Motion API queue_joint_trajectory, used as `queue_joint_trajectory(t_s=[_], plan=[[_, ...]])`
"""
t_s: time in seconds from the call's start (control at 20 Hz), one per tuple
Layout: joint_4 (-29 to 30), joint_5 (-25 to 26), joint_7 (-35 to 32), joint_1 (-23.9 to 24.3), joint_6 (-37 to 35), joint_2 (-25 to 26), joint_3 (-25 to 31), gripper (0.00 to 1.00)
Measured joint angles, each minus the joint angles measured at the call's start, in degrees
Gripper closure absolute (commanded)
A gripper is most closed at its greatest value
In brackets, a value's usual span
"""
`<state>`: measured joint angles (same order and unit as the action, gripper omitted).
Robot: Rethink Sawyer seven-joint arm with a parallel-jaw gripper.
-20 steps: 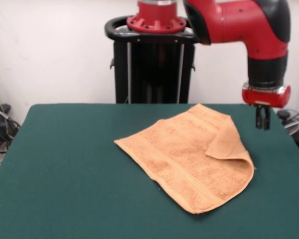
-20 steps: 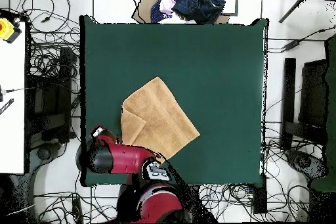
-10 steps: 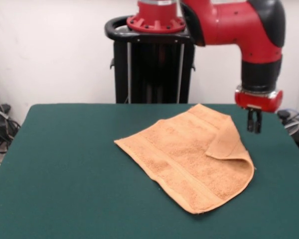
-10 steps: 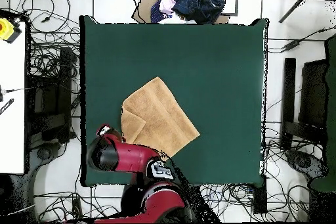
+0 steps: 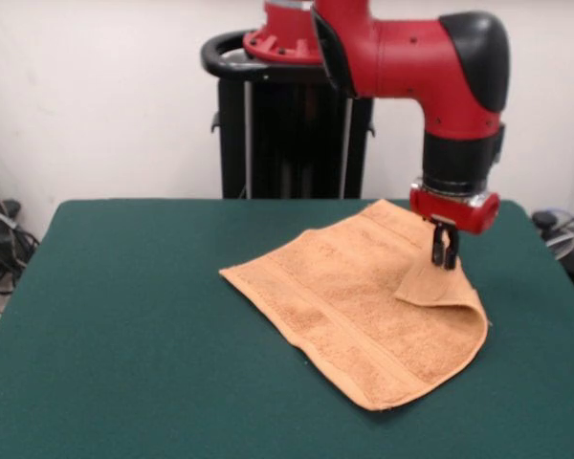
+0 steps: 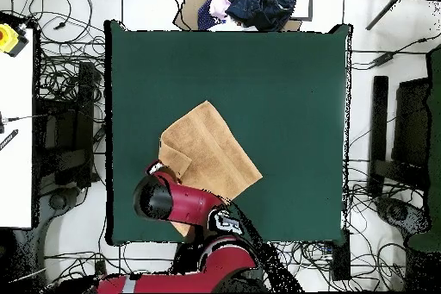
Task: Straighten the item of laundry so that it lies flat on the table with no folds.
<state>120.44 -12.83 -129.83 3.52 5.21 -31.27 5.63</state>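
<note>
The gripper (image 5: 445, 256) hangs from the red and black arm (image 5: 430, 67) with its tips pointing straight down; they sit close together, though whether they are fully closed or slightly parted I cannot tell; they hold nothing. Directly under and just in front of the tips lies the folded-over corner flap (image 5: 438, 279) of the light orange-tan towel (image 5: 354, 306); the tips stand above this flap, and whether they touch the cloth cannot be made out from the front view. The rest of the towel spreads away from the gripper toward the picture's left and lower edge, lying flat on the dark green table (image 5: 124, 335) at a slant to the table's sides; a woven band stripe (image 5: 306, 330) runs along the towel's near-left end, well apart from the gripper. To the gripper's picture-right the table cloth is bare green up to the table's edge.

In the overhead view the arm's wrist (image 6: 159, 197) covers the gripper, so the tips do not show there; the towel (image 6: 211, 153) reaches out from beneath the arm toward the table's middle, with the doubled flap (image 6: 172, 159) just beside the arm; beyond the table's far edge, well apart from the gripper, a heap of dark blue clothing (image 6: 258, 2) lies on a board.
</note>
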Motion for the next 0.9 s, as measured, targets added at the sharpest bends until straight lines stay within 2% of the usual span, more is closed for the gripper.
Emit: queue_joint_trajectory(t_s=[0.5,0.9], plan=[[-0.36,0.21,0.00,-0.21,-0.02,-2.49,-3.08,1.00],[-2.70,1.07,0.00,-0.04,-0.02,-1.97,-3.14,1.00]])
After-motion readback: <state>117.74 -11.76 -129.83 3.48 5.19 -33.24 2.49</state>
